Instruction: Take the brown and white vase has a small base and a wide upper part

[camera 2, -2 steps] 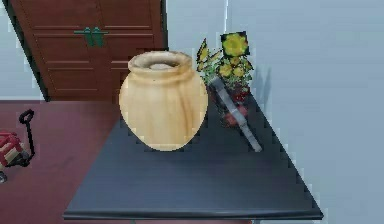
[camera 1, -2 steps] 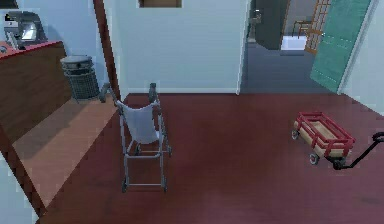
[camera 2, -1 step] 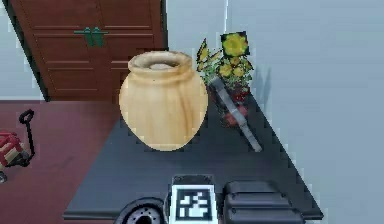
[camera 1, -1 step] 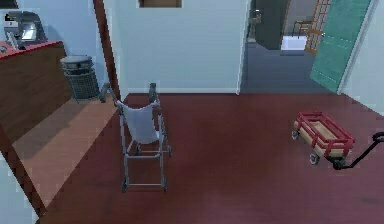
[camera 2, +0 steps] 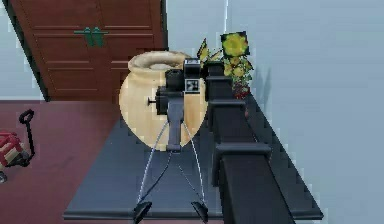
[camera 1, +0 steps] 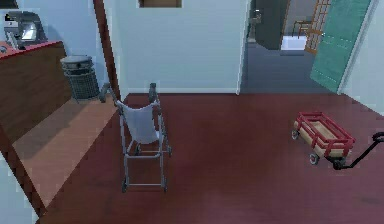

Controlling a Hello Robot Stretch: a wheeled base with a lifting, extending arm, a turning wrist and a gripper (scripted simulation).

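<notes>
Centre of the arm side view: the arm [camera 2: 240, 170] rises from the bottom edge over a dark table [camera 2: 105, 190]. The gripper [camera 2: 170, 210] fronts the vase [camera 2: 138, 110]; its grip state cannot be told.

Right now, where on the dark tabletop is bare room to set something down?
Bare: the dark tabletop toward the arm side view's left, between the vase and the near edge. Crowded: the middle, with vase, claw and arm; the far end, with the yellow-flowered plant.
</notes>
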